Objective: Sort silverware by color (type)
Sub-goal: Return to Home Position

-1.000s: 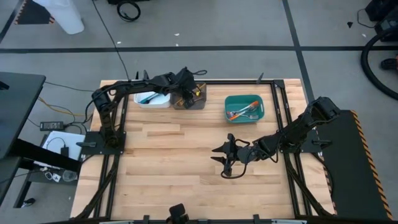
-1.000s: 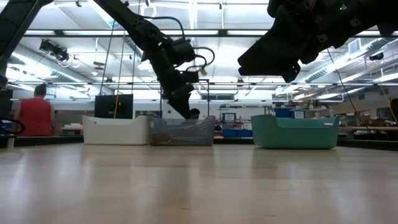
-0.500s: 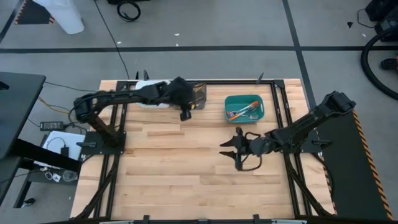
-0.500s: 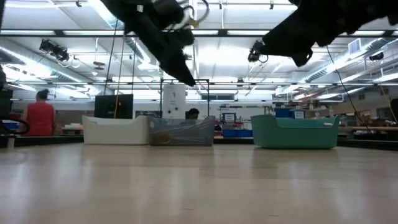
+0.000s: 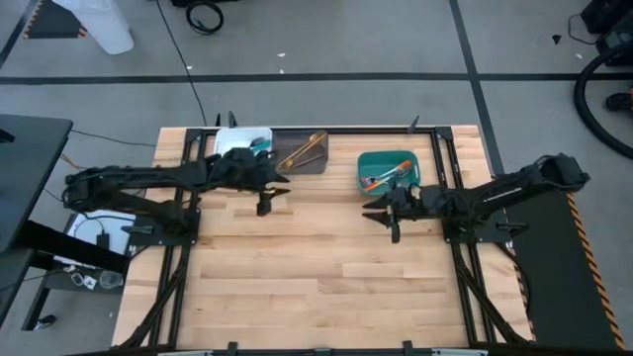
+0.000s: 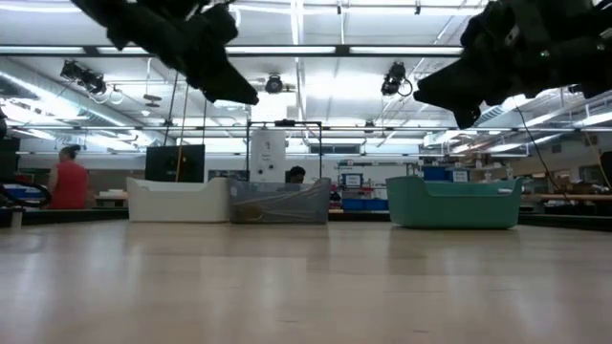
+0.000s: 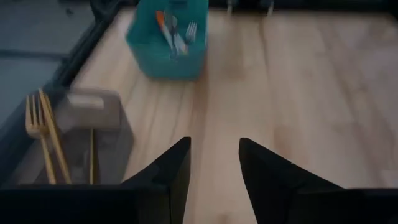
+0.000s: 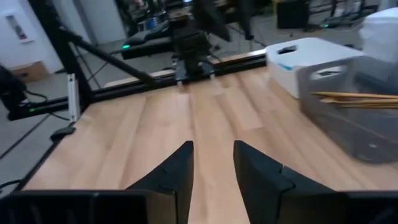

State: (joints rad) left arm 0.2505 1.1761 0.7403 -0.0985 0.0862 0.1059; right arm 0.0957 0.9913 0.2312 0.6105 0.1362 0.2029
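Now both arms have drawn back from the bins toward their own sides; the left tool [image 7: 214,142] and the right tool [image 8: 212,144] hang above the bare bench [image 5: 297,267], fingers spread and holding nothing; the sorting looks finished. From above, golden forks [image 5: 305,150] lie in the grey bin [image 5: 318,166], orange forks [image 5: 386,178] in the teal bin [image 5: 410,156], teal utensils in the white bin [image 5: 232,138]; the low view shows only bin walls, contents mostly hidden.
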